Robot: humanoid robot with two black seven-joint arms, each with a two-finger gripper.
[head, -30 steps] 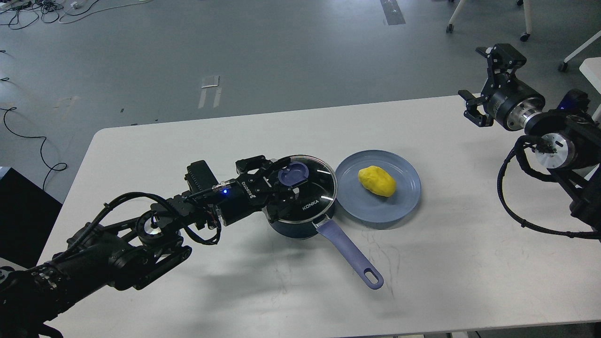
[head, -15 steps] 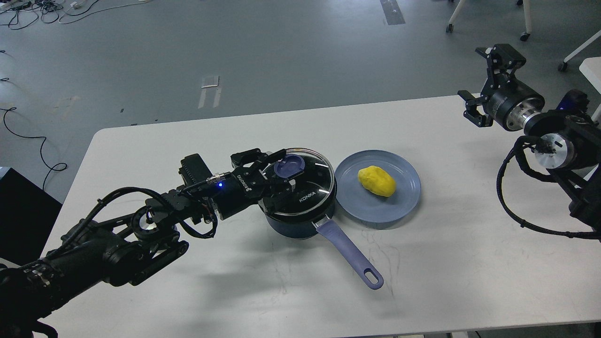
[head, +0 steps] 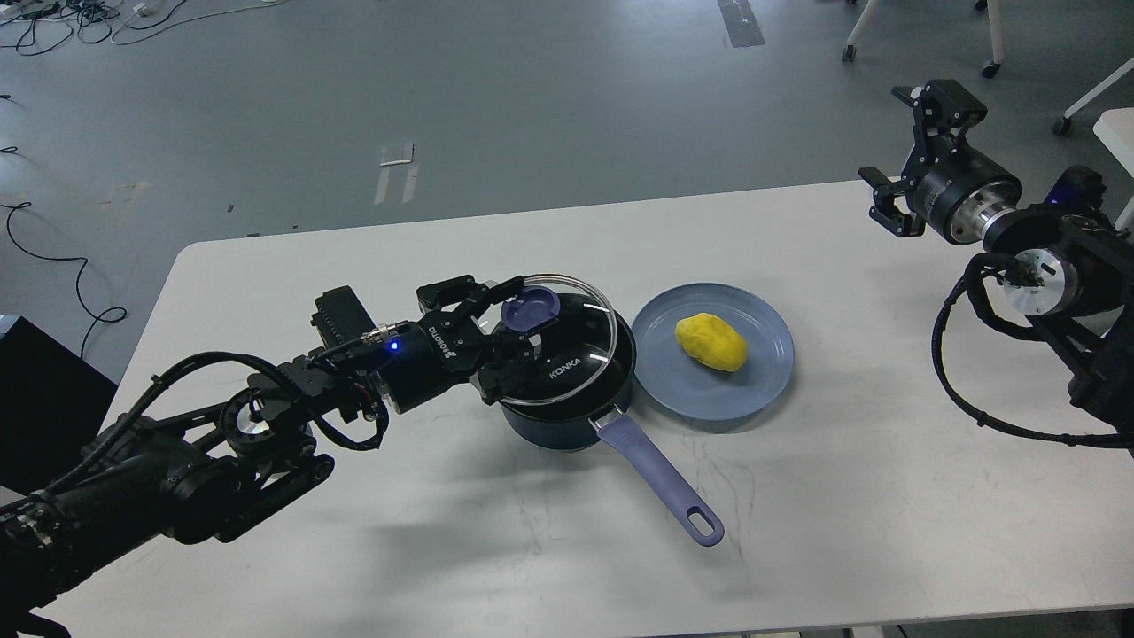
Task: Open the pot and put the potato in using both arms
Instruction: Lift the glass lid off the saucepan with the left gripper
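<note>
The dark navy pot stands mid-table, its lavender-blue handle pointing to the front right. My left gripper is shut on the blue knob of the glass KONKA lid. The lid is lifted off the rim and shifted left, so the pot's black inside shows at the right. The yellow potato lies on a flat light-blue plate right of the pot. My right gripper is open and empty, high above the table's far right corner.
The white table ends near the lower frame edge. My left arm stretches over its left half. Looped cables hang from my right arm at the right edge. Chair legs and floor cables lie beyond the table.
My left gripper has lifted the lid by its knob, up and to the left, uncovering the pot's right side. My right gripper has shifted slightly left.
</note>
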